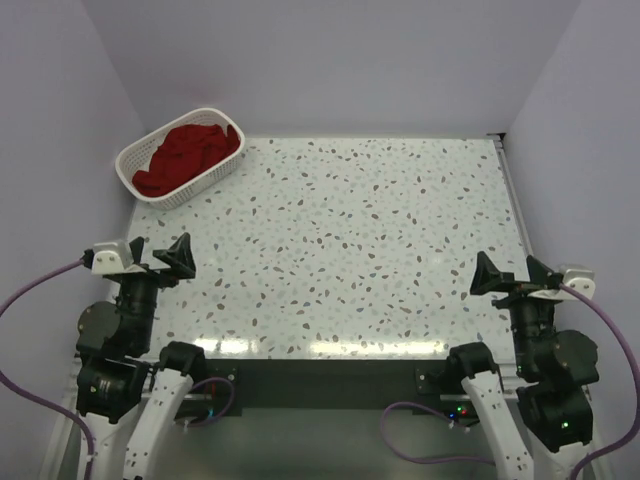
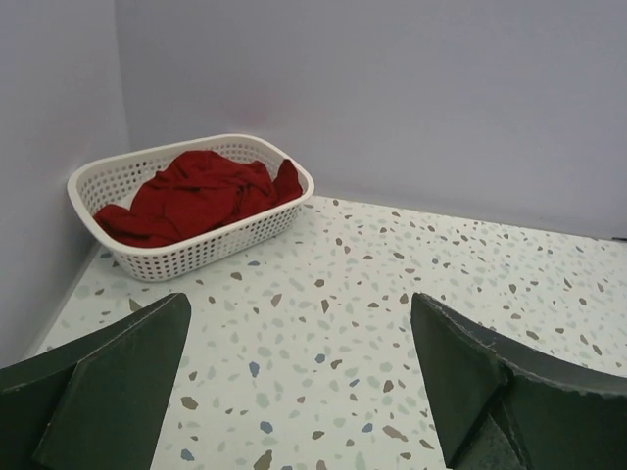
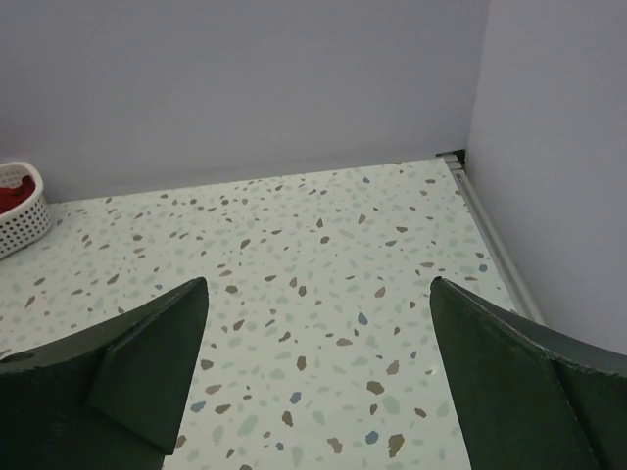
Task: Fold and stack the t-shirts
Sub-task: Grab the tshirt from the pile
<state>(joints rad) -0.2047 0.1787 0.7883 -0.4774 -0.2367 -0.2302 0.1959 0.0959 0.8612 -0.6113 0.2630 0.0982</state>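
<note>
My left gripper (image 1: 158,256) hangs over the near left edge of the speckled table (image 1: 350,230) with its fingers (image 2: 118,377) spread wide, holding and touching nothing. My right gripper (image 1: 512,274), at the near right edge, has its fingers (image 3: 147,357) equally wide apart and empty. The crumpled red t-shirt (image 1: 190,155) lies in the white lattice basket (image 1: 226,113) at the far left corner, well apart from both my grippers.

The deep red t-shirt (image 1: 185,155) is lying crumpled in a loose heap inside the white lattice basket (image 1: 205,183), filling most of it, with folds rising slightly above its rim.
</note>
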